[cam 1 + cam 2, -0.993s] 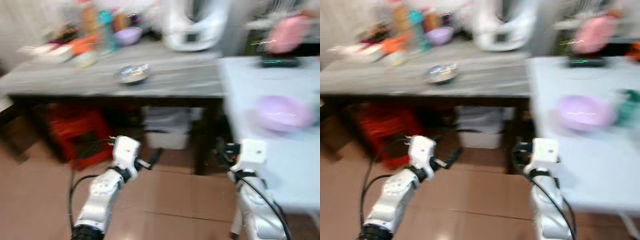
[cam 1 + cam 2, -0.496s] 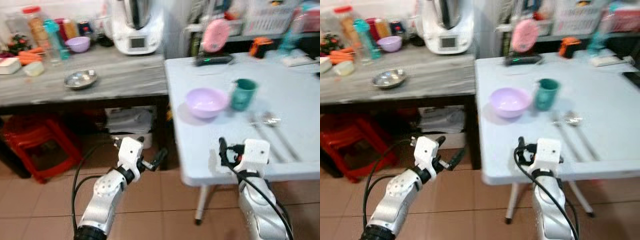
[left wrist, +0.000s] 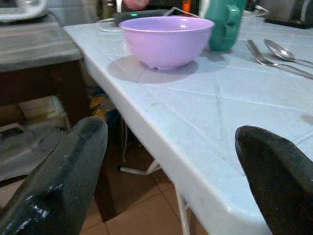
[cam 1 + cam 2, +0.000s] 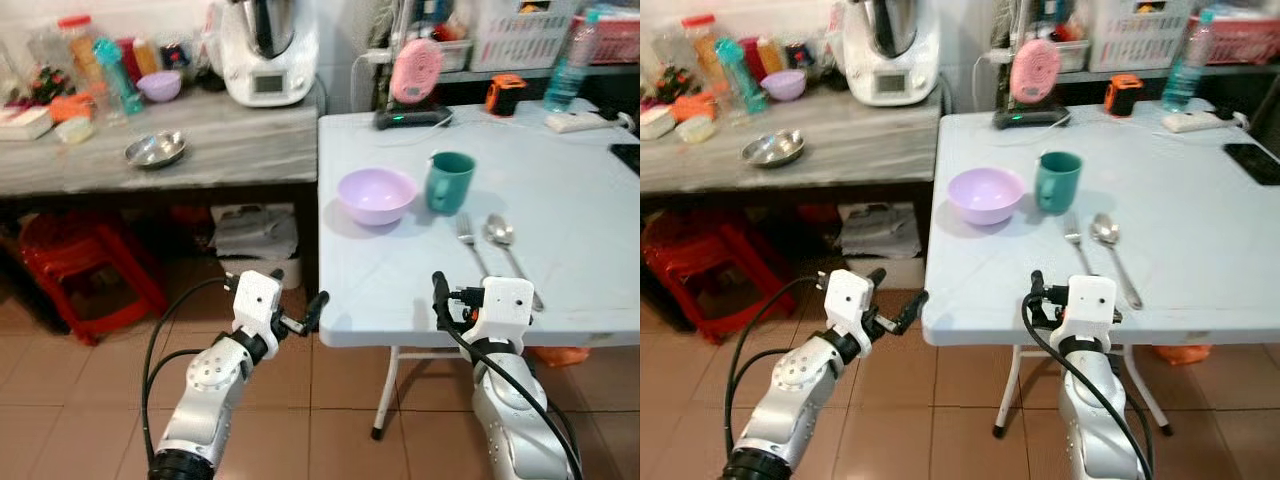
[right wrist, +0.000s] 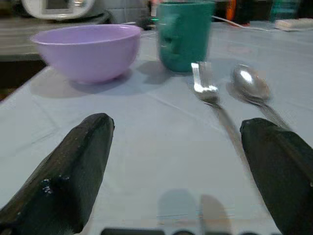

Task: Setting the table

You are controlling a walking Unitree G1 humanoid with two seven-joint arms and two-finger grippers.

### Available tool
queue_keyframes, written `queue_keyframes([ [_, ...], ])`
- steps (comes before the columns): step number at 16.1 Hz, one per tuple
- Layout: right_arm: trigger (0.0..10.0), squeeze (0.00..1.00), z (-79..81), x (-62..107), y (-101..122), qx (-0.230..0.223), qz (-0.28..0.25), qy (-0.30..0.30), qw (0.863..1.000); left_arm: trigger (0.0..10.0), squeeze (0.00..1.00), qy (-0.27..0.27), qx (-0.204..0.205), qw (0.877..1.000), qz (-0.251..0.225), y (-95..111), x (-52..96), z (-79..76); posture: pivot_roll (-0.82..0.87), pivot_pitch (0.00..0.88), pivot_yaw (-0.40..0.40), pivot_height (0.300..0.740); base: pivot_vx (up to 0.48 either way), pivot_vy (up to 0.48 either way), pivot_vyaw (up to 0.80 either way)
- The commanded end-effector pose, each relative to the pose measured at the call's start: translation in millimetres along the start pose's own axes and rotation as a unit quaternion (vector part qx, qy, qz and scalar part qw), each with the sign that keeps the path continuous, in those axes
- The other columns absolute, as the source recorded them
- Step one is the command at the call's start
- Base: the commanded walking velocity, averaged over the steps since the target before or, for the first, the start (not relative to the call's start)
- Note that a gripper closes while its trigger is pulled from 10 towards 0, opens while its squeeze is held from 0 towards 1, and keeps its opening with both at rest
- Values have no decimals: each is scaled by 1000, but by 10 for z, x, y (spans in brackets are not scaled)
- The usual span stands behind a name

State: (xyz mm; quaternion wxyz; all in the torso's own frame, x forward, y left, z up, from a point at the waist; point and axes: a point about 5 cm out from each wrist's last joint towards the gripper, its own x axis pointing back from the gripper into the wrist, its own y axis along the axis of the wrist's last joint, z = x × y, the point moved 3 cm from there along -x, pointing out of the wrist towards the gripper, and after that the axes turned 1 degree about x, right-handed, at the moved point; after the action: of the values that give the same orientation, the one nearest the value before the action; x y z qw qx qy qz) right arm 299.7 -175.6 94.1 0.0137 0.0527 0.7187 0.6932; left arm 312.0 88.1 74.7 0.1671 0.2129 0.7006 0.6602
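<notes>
1. Left eye view: a light blue table point(image 4: 560, 170) is being seen in front of the robot, with a grey counter point(image 4: 230, 150) standing just beside it on the left.
2. A purple bowl point(image 4: 376, 194) is being kept on the table near its left edge, and a green mug point(image 4: 449, 182) is being stood upright just beside the bowl on its right.
3. A fork point(image 4: 468, 241) and a spoon point(image 4: 505, 245) are being laid side by side in front of the mug, close together, with their handles pointing toward the near edge of the table.
4. The left gripper point(image 4: 300, 318) is being held low, just off the near left corner of the table, above the brown floor tiles. Its two black fingers point(image 3: 58, 186) are being held spread wide apart, and nothing is being pinched between them.
5. The right gripper point(image 5: 176, 171) is being held over the near edge of the table, in front of the bowl and the fork. Its fingers point(image 5: 73, 171) are being held spread wide too, with nothing between them.
6. On the counter, a small metal dish point(image 4: 155, 150), a second purple bowl point(image 4: 160, 86) and a white kitchen machine point(image 4: 265, 50) are being kept.
7. A pink fan point(image 4: 415, 72) is being stood at the far side of the table, and a red stool point(image 4: 85, 265) is being kept under the counter.
</notes>
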Motion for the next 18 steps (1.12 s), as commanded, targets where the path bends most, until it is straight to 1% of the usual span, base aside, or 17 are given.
queue_keyframes([
  [1, 10000, 0, 59, -5, 93, -2, -18, 9, 1000, 10000, 0, 19, 4, 1000, -5, 37, 26, 114, -96, 0, 65, 740, 0, 0, 706],
  [3, 10000, 0, 56, -1, 152, 16, -33, 11, 999, 10000, 0, 29, 15, 999, -25, 109, 33, 151, -96, 0, 66, 740, 0, 0, 500],
  [5, 10000, 0, 58, 26, 258, 35, -56, 13, 998, 10000, 0, 33, 10, 999, -40, 165, 72, 172, -96, 0, 66, 740, 129, 0, 0],
  [7, 10000, 0, 29, 88, 332, 48, -72, 6, 996, 10000, 0, 36, 12, 998, -41, 157, 137, 183, -96, 0, 66, 740, 285, 0, 0],
  [9, 10000, 0, -2, 216, 404, 51, -88, -3, 995, 10000, 0, 44, 14, 998, -42, 158, 220, 224, -96, 0, 66, 740, 298, 0, 0],
  [11, 10000, 0, -27, 324, 405, 53, -89, -12, 995, 10000, 0, 54, 14, 997, -44, 179, 276, 269, -96, 0, 66, 740, 315, 0, 0],
  [13, 10000, 0, -46, 375, 370, 53, -82, -16, 995, 10000, 0, 56, 14, 997, -44, 177, 304, 275, -96, 0, 66, 740, 330, 0, 0],
  [15, 10000, 0, -53, 397, 347, 53, -78, -19, 995, 10000, 0, 57, 13, 997, -43, 172, 319, 275, -102, 0, 70, 740, 334, 0, 0],
  [18, 10000, 0, -47, 367, 354, 55, -76, -17, 995, 10000, 0, 54, 14, 998, -42, 180, 307, 260, -102, 0, 69, 740, 335, 0, 0],
])
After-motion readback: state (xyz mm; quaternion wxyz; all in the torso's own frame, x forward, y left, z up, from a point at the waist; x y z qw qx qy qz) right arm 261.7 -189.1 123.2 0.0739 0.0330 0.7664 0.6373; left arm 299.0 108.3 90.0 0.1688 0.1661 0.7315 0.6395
